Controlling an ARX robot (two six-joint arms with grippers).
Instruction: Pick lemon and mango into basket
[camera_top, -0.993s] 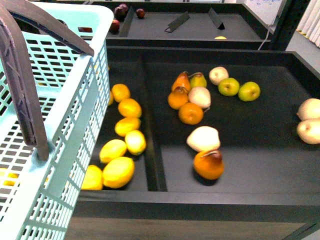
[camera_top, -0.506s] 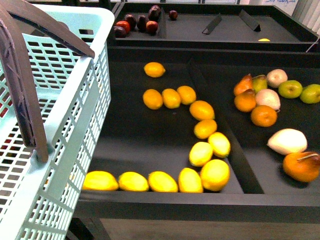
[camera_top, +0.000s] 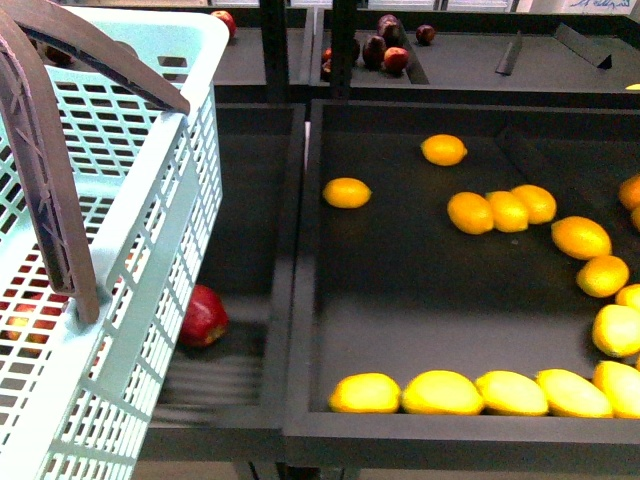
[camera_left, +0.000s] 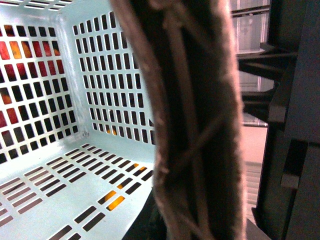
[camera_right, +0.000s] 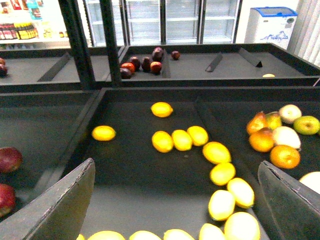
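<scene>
The basket (camera_top: 150, 200) fills the near left, and its brown handle (camera_top: 40, 170) rises over the rim. Just right of it, one red apple (camera_top: 203, 316) lies in a black tray (camera_top: 250, 180). In the wide tray (camera_top: 400, 290) on the right, a row of yellow fruits (camera_top: 440, 392) lies along the near edge. Orange-yellow fruits (camera_top: 346, 192) lie scattered farther back. Dark red fruits (camera_top: 380, 50) sit on the far shelf.

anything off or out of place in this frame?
Nothing spilled or damaged. Two small oddities: the basket handle fills most of the left wrist view, and a red apple lies in the left bin, apart from the yellow fruit in the next bin.
</scene>
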